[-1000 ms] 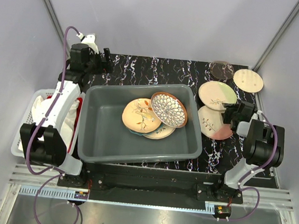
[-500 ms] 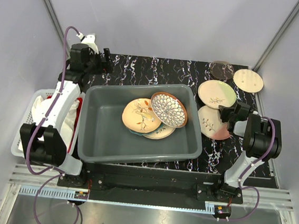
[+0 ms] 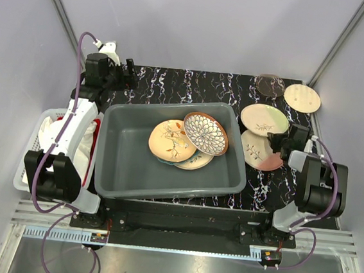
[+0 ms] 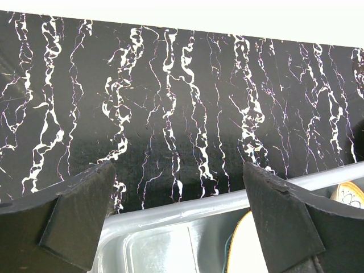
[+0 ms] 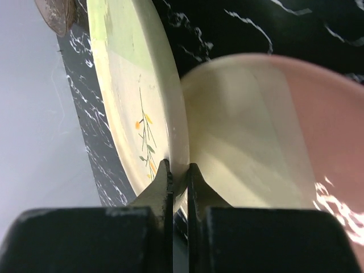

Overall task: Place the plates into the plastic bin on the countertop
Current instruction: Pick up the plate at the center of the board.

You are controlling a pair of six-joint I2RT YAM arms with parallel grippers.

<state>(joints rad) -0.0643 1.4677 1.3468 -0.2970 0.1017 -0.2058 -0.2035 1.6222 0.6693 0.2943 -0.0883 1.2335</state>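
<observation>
My right claw is clamped on the near rim of the cream-and-green plate with the leaf sprig, one finger on each face of its edge. That plate is held tilted up over the black veined countertop, right of the grey plastic bin and outside it. The cream-and-pink plate lies just beside it, nearer my base. Farther back in the right corner rest a dark plate and a plain cream plate, close to each other. Inside the bin three plates overlap: a peach plate with sprigs, a brown-and-white patterned plate leaning over it, and a pale plate partly under both. My left claw hangs wide open over the countertop behind the bin's far left corner, holding nothing.
</observation>
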